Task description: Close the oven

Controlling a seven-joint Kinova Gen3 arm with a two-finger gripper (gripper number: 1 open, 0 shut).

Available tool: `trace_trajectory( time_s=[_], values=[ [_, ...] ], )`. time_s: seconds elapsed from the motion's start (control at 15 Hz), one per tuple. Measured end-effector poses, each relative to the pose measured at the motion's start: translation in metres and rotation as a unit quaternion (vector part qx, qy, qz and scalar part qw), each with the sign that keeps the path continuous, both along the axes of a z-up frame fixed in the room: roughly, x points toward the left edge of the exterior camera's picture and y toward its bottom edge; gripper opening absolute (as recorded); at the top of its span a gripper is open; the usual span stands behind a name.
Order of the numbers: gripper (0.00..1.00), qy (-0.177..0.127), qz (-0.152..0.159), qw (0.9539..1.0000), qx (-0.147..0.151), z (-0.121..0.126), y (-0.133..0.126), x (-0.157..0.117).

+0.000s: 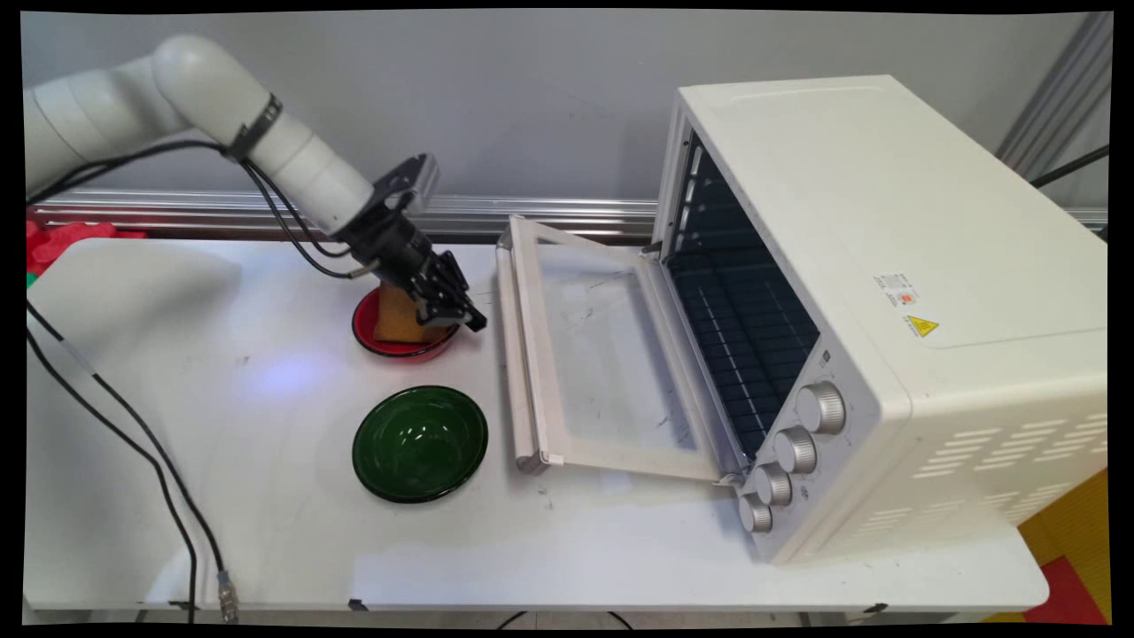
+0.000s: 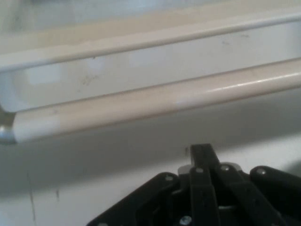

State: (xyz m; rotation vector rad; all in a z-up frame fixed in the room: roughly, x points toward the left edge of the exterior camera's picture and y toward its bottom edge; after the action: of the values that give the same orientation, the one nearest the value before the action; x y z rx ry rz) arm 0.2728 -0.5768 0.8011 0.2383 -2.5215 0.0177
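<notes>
The main view looks down from above the table's near side, across it to the wall, standing far enough back to take in the whole oven and both bowls. The hand view rides on the gripper, low and close to the table, facing what seems to be the handle of the open door. Both views share that handle.

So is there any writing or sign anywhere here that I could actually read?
No words can be read.
Yellow warning triangle sticker on the oven: a sign only, symbol too small to make out.
White label above it, with a red mark: print too small to read.
Markings by the knobs: too small to read.
</notes>
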Motion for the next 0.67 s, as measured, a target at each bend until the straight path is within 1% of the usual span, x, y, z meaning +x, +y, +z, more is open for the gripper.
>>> trace_trajectory(
  time_s=[0.07,0.27,0.33,0.47,0.67],
  values=[
    [0.0,0.006,0.004,1.0,-0.002,-0.007,0.001,-0.006],
    [0.0,0.02,0.012,0.9997,-0.006,-0.015,0.002,-0.016],
    [0.0,0.036,0.018,0.9991,-0.012,-0.016,0.003,-0.024],
    [0.0,0.06,0.025,0.9978,-0.017,-0.013,0.008,-0.03],
    [0.0,0.079,0.024,0.9963,-0.023,-0.004,0.01,-0.037]
  ],
)
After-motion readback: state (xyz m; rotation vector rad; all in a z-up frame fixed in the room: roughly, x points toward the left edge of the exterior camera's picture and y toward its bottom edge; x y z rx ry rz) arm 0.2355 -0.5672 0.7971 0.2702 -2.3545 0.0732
